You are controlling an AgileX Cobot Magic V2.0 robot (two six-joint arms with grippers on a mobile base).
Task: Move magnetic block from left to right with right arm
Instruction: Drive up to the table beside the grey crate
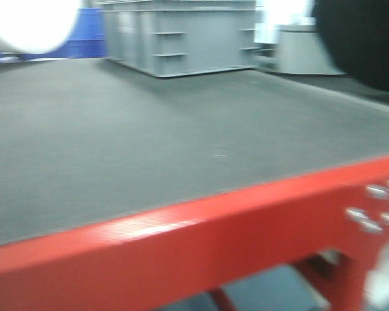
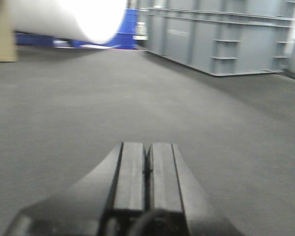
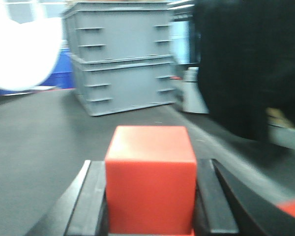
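Observation:
The magnetic block (image 3: 150, 177), a bright red cube, fills the bottom middle of the right wrist view. My right gripper (image 3: 150, 169) is shut on it, one dark finger (image 3: 91, 201) pressed against each side face. In the left wrist view my left gripper (image 2: 147, 147) hovers low over the dark grey mat (image 2: 88, 108), its two fingers pressed together with nothing between them. The exterior view shows neither gripper nor the block.
Stacked grey plastic crates (image 3: 120, 59) stand at the back of the mat, also visible as grey crates (image 1: 181, 32). A blue bin (image 2: 125, 32) sits behind left. A red frame rail (image 1: 194, 240) edges the mat in front. A dark blurred mass (image 3: 250, 64) looms on the right.

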